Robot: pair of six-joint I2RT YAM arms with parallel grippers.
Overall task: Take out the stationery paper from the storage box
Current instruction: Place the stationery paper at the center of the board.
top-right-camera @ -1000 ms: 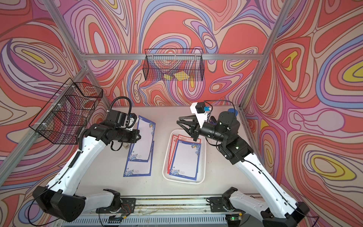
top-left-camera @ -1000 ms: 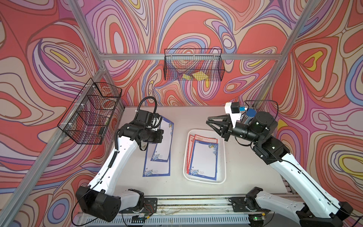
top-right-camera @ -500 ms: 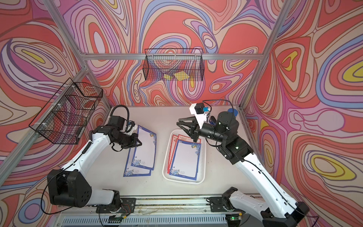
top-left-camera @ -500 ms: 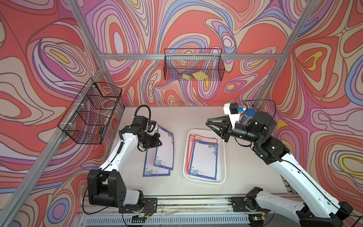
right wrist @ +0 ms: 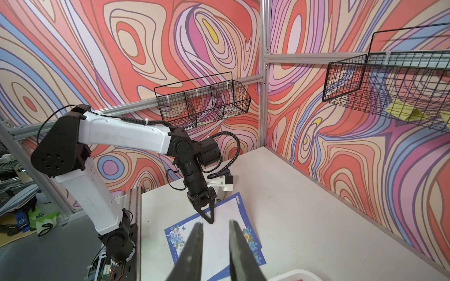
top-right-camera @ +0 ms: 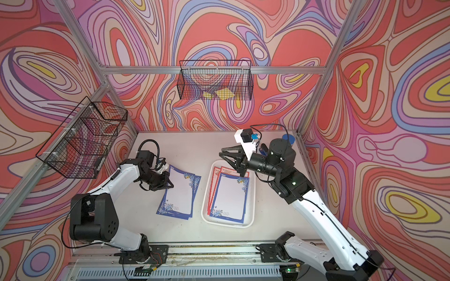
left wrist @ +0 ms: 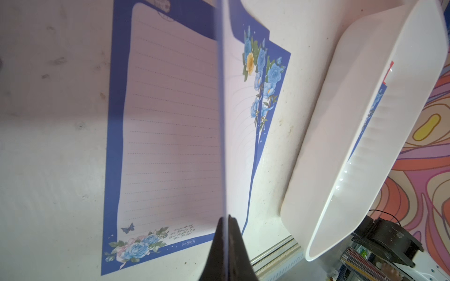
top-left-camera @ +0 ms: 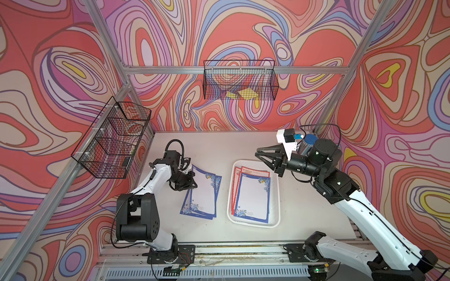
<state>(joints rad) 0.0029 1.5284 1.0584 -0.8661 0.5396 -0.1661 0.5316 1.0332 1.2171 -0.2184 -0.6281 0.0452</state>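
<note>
Narrow bare table (top-left-camera: 222,155) strip between stationery paper (top-left-camera: 204,194) and storage box (top-left-camera: 253,223); left pincer (top-left-camera: 194,185) blocks paper's outer edge.

place: robot lab cell | frame: aluminium bars (top-left-camera: 170,70) | walls: swirl-printed panels (top-left-camera: 48,73) | table edge: left arm (top-left-camera: 151,180) and right arm (top-left-camera: 379,223) bolted to a rail (top-left-camera: 243,248)

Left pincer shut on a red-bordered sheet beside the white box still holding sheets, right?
No: the held sheet is blue-bordered, as the left wrist view shows. The left pincer is shut on it beside the white box holding other sheets.
</note>
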